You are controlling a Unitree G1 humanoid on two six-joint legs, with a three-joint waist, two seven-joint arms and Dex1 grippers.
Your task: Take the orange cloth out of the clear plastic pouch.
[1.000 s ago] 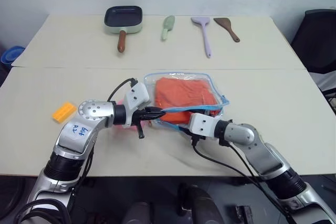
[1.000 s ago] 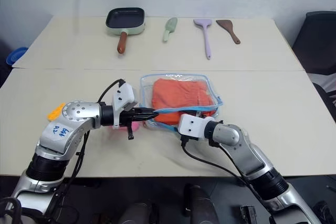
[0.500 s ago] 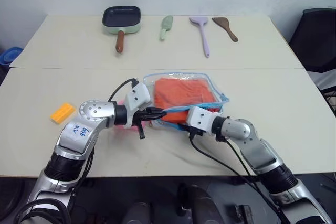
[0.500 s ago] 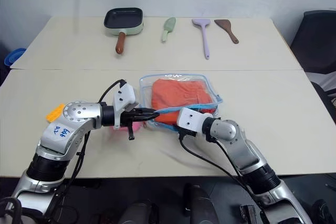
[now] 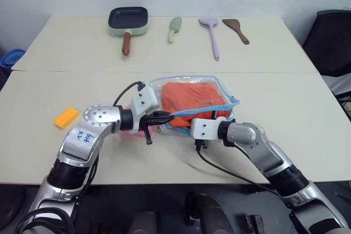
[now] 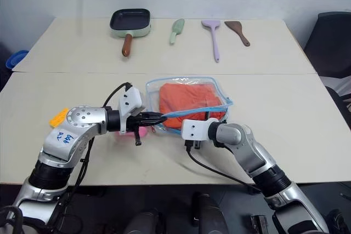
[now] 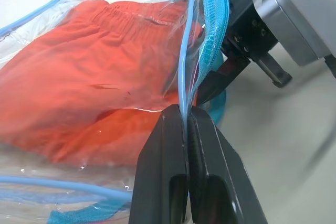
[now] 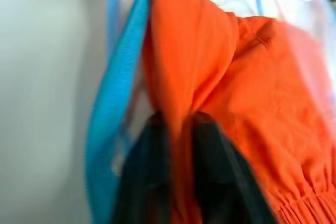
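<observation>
Near the front edge of the long beige table (image 5: 49, 89), the flat clear plastic pouch with light blue trim (image 5: 216, 83) lay with its mouth toward the robot, the soft orange-red cloth (image 5: 193, 96) still inside it. At that mouth the left gripper (image 7: 187, 124) was clenched on the pouch's upper blue lip, lifting it, apparently to hold the opening apart. Just beside it the right gripper (image 8: 181, 129) reached into the mouth and was pinched on a fold of the cloth, seemingly ready to draw it out while the pouch stayed anchored
</observation>
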